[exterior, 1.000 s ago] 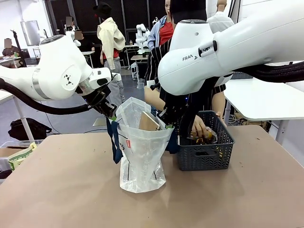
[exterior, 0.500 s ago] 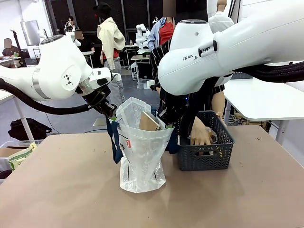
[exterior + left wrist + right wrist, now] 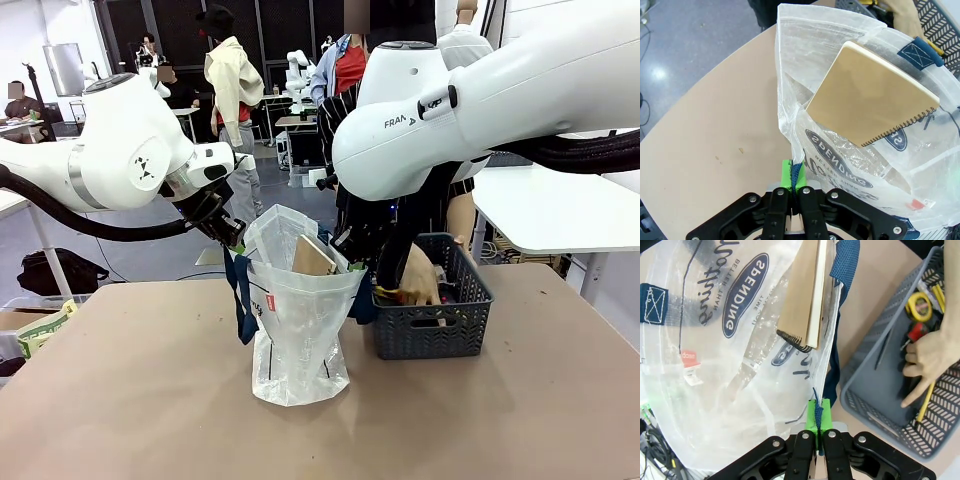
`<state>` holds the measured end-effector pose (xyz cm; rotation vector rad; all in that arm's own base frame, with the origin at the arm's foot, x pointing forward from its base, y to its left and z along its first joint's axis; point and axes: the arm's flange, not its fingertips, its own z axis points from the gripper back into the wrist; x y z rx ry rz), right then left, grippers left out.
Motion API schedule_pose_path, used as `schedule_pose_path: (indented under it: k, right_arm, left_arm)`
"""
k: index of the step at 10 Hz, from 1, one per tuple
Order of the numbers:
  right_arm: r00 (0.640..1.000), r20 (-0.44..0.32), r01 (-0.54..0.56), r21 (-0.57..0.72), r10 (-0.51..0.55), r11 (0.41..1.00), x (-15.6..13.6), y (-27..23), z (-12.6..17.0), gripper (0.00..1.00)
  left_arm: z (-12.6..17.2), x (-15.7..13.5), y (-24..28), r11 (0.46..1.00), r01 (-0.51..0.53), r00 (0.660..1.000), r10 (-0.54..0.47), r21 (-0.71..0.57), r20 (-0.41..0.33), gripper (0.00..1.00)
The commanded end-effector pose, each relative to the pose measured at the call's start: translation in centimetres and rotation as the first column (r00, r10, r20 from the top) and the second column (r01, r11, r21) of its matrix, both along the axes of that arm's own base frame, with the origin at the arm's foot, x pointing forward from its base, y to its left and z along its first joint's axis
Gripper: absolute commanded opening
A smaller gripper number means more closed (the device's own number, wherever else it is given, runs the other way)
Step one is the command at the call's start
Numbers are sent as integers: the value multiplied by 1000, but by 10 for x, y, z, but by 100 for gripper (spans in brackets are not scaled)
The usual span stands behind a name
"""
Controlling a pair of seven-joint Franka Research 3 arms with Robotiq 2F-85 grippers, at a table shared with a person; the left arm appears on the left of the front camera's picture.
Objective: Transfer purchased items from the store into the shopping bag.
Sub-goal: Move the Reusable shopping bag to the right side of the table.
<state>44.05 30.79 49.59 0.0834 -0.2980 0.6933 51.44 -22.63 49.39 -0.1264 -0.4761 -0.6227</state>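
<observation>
Jaws tight on shopping bag; notebook inside, person's hand in basket.

Notebook crowds the shopping bag mouth; a person's hand occupies the basket.

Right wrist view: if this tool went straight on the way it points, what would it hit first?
The right tool, shut on the shopping bag's edge, would push into the navy strap straight ahead, then probably the tan notebook inside; depth is hard to judge.
</observation>
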Motion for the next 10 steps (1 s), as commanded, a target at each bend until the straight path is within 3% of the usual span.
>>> schedule_pose_path:
  k: [1, 10]
  right_arm:
    - [1000, 4, 3, 8, -3, 1000, -2, -3, 1, 0]
    - [1000, 4, 3, 8, -3, 1000, -2, -3, 1, 0]
  left_arm:
    - [1, 1, 2, 1000, -3, 1000, 3, -2, 9, 0]
    - [1, 1, 2, 1000, -3, 1000, 3, -2, 9, 0]
